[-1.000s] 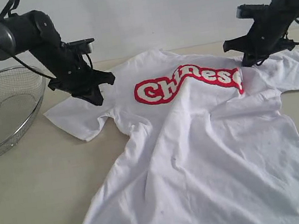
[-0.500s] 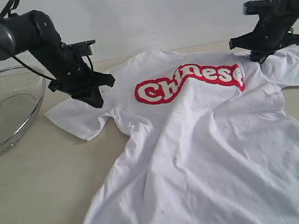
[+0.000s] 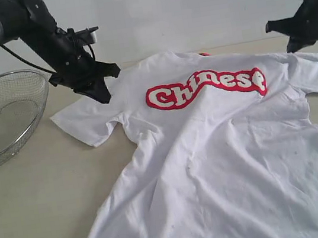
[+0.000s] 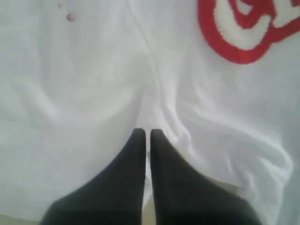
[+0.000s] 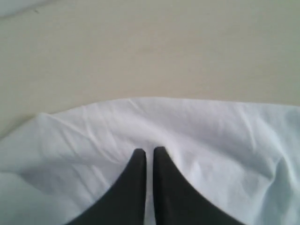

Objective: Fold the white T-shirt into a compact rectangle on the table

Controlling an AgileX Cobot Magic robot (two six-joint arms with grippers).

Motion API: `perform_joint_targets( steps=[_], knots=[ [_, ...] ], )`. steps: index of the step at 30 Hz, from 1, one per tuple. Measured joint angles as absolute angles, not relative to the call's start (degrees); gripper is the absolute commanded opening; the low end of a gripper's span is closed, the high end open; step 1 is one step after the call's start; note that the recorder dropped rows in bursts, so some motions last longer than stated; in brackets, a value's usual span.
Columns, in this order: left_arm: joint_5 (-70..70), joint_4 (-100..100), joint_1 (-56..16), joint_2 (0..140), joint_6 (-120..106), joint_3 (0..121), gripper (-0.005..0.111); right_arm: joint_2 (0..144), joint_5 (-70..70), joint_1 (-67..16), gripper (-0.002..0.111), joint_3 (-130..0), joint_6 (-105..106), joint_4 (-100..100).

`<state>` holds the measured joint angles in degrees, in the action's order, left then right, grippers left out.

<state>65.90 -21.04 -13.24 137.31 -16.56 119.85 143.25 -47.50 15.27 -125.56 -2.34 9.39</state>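
Note:
The white T-shirt (image 3: 223, 145) lies front up on the table (image 3: 40, 202), its red lettering (image 3: 205, 88) across the chest. My left gripper (image 3: 105, 97) is shut at the shirt's left shoulder, by the sleeve seam. In the left wrist view its tips (image 4: 146, 132) pinch a ridge of white cloth (image 4: 93, 93) near the red print (image 4: 248, 33). My right gripper (image 3: 291, 49) is shut at the right shoulder edge. The right wrist view shows its tips (image 5: 149, 151) closed on creased white fabric (image 5: 225, 136), with bare table (image 5: 150, 51) beyond.
A wire mesh basket (image 3: 3, 115) stands at the left edge of the table, close to my left arm. A pale wall runs behind the table. The shirt's hem runs past the bottom of the exterior view.
My right gripper has moved right and up, drawing the right shoulder and sleeve outward; the lettering is still creased, its last letter distorted. My left gripper has lifted slightly at the left shoulder.

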Motion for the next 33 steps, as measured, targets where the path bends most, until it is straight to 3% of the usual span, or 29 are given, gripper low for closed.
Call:
perform_joint_targets(
  steps=[9, 18, 26, 33],
  knots=[
    [69.4, -28.9, -13.3, 134.6, -19.2, 118.5, 0.004, 132.9, -52.9, 15.3, 0.000, -120.2, 0.0, 14.3],
    [69.6, -29.5, -17.3, 129.9, -20.3, 106.5, 0.004, 114.2, -45.0, 12.6, 0.000, -88.3, 7.6, 22.9],
    [67.4, -29.1, -23.5, 121.8, -21.0, 93.0, 0.004, 97.9, -38.8, 1.9, 0.000, -63.8, 9.0, 24.3],
    [61.5, -28.5, -26.6, 117.8, -20.3, 78.0, 0.004, 90.1, -36.5, -6.2, 0.000, -50.9, 9.0, 25.1]
  ],
)
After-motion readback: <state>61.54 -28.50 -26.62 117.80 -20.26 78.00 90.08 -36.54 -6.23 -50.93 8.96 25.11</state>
